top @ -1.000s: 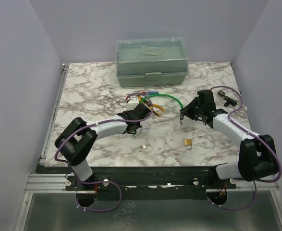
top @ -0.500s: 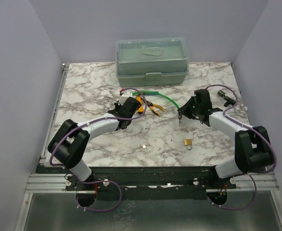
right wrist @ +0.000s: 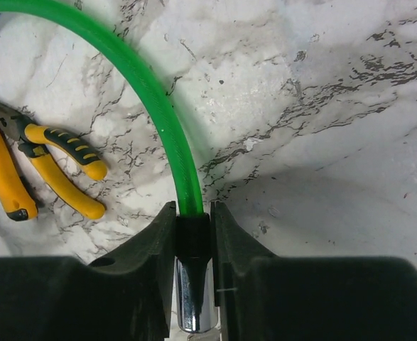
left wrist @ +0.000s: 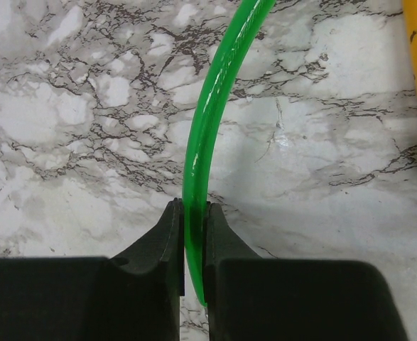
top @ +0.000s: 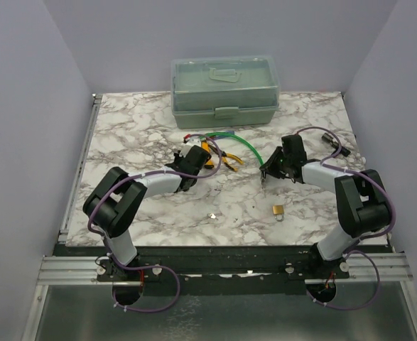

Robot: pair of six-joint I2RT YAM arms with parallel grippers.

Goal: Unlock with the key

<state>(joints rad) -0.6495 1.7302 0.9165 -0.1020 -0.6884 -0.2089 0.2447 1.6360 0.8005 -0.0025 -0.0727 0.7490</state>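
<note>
Marble desk [top: 137, 128], both arms tied up with a green cable [left wrist: 212, 106]
Closed toolbox [top: 224, 89] at the back, contents unclear; over the last second both arms have shifted, left end effector [left wrist: 194, 209] clamped on the cable, right end effector [right wrist: 192, 213] clamped on its metal tip; padlock [top: 278, 211] and key [top: 211, 216] lie untouched near the front, so unlocking has not begun

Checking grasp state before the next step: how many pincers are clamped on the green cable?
2. The left pincer is shut on the green cable partway along it. The right pincer is shut on its black-and-chrome end piece. Neither grip is hidden.
</note>
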